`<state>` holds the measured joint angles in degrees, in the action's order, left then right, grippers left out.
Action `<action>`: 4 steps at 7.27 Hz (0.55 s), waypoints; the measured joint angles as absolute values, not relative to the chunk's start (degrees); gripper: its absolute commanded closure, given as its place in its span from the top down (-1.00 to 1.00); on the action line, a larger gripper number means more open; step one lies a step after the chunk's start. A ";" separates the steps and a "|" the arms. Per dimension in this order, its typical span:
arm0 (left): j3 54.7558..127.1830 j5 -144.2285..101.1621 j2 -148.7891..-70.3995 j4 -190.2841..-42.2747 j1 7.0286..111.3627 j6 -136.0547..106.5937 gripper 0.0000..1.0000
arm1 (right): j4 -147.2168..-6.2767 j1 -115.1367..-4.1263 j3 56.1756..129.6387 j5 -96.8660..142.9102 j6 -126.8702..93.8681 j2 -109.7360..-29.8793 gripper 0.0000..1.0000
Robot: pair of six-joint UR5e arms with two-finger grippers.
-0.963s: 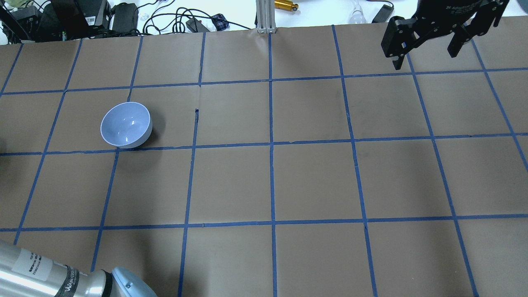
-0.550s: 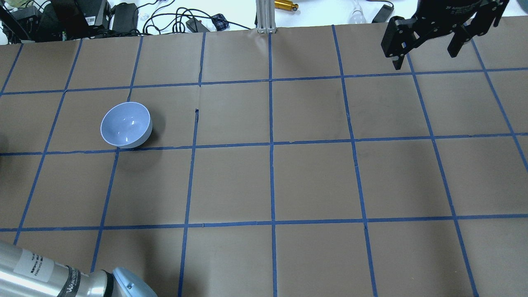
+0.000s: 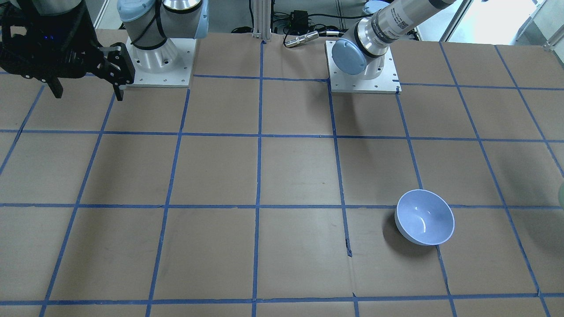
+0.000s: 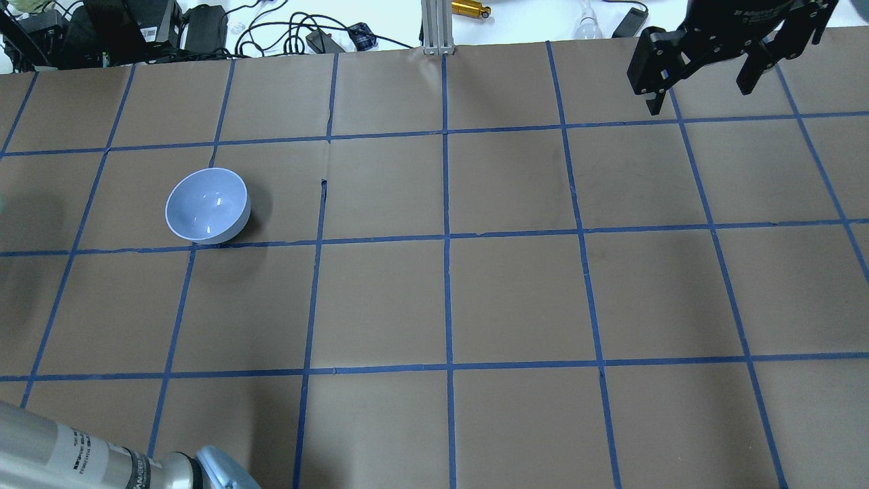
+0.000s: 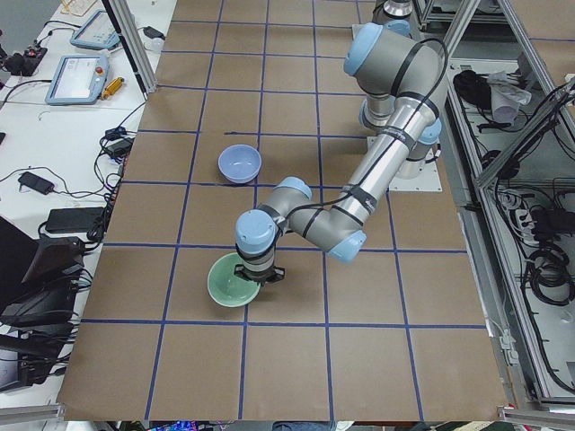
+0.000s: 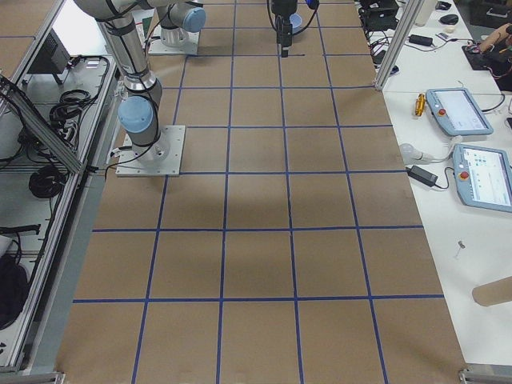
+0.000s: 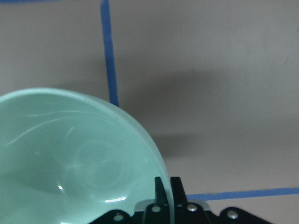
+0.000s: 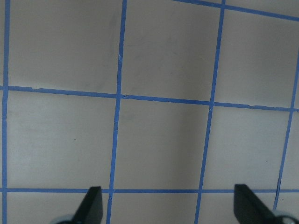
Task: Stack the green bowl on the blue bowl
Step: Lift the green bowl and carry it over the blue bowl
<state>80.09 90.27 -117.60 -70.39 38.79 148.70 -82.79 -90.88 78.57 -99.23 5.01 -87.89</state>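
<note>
Green bowl [image 5: 232,280] is pinched at its rim by your left pincer [image 7: 164,189], left of centre in the left-side view; blue bowl [image 5: 239,163] sits straight up-frame. Right pincer [image 4: 700,94] spread, far off.

The left arm [image 4: 68,445] lifts higher; the shadow of the green bowl [image 5: 230,287] widens on the table [image 4: 41,292].
</note>
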 measured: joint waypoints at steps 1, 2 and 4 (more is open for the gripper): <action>81.34 89.42 -114.75 -71.59 41.52 148.69 -1.00 | -82.79 -90.88 78.58 -99.23 5.01 -87.89 1.00; 83.39 88.77 -111.78 -72.45 44.50 148.41 -1.00 | -82.79 -90.88 78.57 -99.23 5.01 -87.89 1.00; 90.42 88.20 -105.45 -73.03 50.61 145.83 -1.00 | -82.80 -90.88 78.58 -99.23 5.01 -87.89 1.00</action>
